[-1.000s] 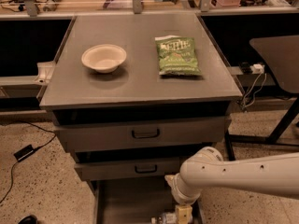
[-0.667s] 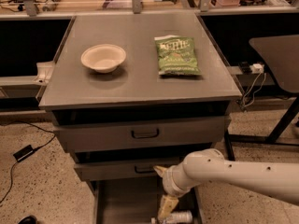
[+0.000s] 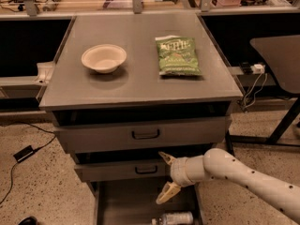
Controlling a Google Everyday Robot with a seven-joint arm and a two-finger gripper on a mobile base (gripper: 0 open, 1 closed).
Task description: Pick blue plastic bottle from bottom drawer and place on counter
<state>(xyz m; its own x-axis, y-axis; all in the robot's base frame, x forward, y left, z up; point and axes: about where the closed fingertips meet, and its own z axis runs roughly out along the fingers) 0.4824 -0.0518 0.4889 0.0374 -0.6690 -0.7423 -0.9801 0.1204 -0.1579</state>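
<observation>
The blue plastic bottle (image 3: 174, 218) lies on its side at the front of the open bottom drawer (image 3: 126, 200), a clear bottle with a pale label. My gripper (image 3: 165, 177) hangs above the drawer, in front of the middle drawer, up and left of the bottle and apart from it. Its tan fingers (image 3: 167, 192) are spread wide and hold nothing. My white arm reaches in from the lower right. The counter (image 3: 136, 83) is the grey cabinet top above.
A cream bowl (image 3: 103, 58) and a green chip bag (image 3: 177, 55) sit on the counter. Two closed drawers with black loop handles (image 3: 145, 135) are above the open one. A dark table (image 3: 279, 55) stands at right. Cables lie on the floor at left.
My gripper has risen out of the bottom drawer and moved left, away from the bottle, and its fingers still stand spread. The bottle stays in the drawer.
</observation>
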